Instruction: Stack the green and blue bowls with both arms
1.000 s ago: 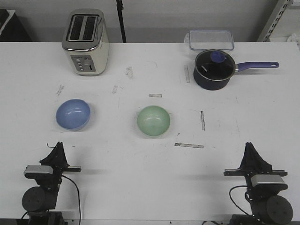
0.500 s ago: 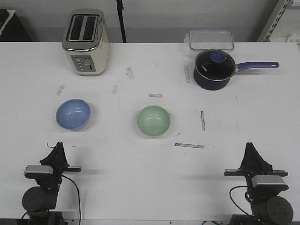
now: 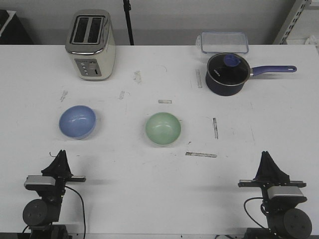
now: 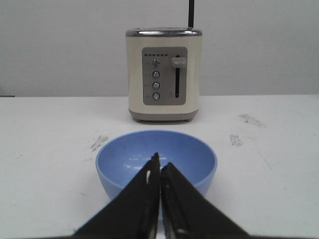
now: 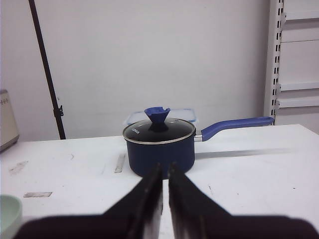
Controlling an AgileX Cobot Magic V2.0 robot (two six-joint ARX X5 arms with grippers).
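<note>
The blue bowl sits upright on the white table at the left; it also shows in the left wrist view, straight ahead of the fingers. The green bowl sits near the table's middle, and only its rim shows in the right wrist view. My left gripper is shut and empty, at the front left, a short way in front of the blue bowl. My right gripper is shut and empty at the front right, well to the right of the green bowl.
A cream toaster stands at the back left. A dark blue saucepan with a glass lid stands at the back right, its handle pointing right, with a clear lidded container behind it. Tape strips and scuff marks dot the table.
</note>
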